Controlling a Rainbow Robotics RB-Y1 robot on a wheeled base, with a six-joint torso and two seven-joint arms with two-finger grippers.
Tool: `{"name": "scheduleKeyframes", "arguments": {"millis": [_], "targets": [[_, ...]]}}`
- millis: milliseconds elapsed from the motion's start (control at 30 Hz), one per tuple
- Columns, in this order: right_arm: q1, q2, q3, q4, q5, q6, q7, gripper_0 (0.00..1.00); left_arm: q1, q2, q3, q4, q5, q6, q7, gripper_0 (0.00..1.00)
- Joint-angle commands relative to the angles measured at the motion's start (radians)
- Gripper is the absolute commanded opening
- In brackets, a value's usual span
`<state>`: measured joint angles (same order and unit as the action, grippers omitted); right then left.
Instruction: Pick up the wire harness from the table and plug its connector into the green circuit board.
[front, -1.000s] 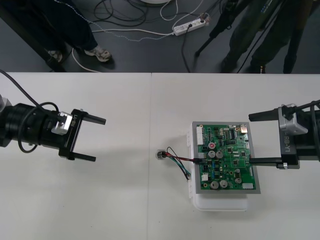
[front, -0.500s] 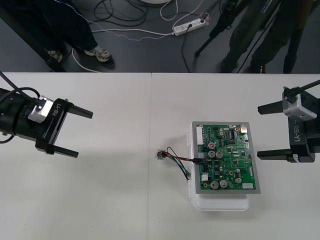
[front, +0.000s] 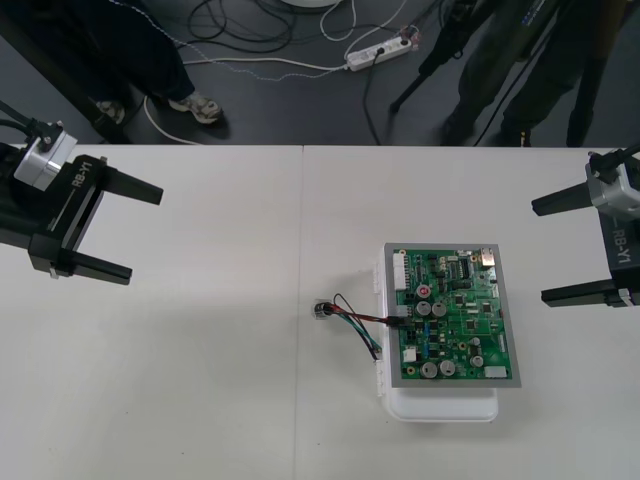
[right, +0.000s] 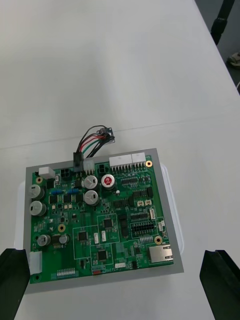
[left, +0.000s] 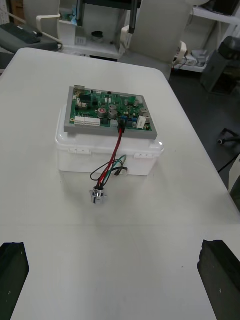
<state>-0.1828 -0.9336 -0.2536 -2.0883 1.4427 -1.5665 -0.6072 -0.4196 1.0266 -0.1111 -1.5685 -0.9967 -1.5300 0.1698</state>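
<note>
On the table (front: 200, 380) the green circuit board (front: 450, 315) sits on its white base (front: 440, 405); my left gripper (front: 144, 235) and right gripper (front: 540, 254) wait wide open at each side, I think because the harness (front: 352, 322) already has its plug (front: 400, 318) in the board, its socket (front: 321, 311) resting just beside

Under me lies a plain, light, flat table (front: 180, 380). I see 1 thin seam (front: 302, 230) running from its far edge towards the near one, splitting the top into 2 panels. Beyond the far edge is a strip of dark grey floor (front: 300, 110). On that floor rests 1 white oblong power strip (front: 378, 52), with a thin white cable (front: 270, 63) trailing from it to my left and loose black cables (front: 225, 20) looped near it.
</note>
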Motion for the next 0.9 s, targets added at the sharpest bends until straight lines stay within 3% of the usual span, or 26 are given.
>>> {"name": "scheduleKeyframes", "arguments": {"millis": [33,500,900], "targets": [[-0.046,-0.106,0.03,0.033,-0.044,-0.004,0.095,1.0,0.047,0.043,0.11,-0.11,-0.045,-0.041,0.047,1.0],[-0.035,-0.103,0.071,0.077,-0.093,-0.004,0.158,1.0,0.068,0.043,0.125,-0.122,-0.072,-0.041,0.039,1.0],[-0.017,0.03,0.07,0.103,-0.14,-0.004,0.198,1.0,0.073,0.043,0.131,-0.122,-0.12,-0.041,-0.039,1.0]]}}
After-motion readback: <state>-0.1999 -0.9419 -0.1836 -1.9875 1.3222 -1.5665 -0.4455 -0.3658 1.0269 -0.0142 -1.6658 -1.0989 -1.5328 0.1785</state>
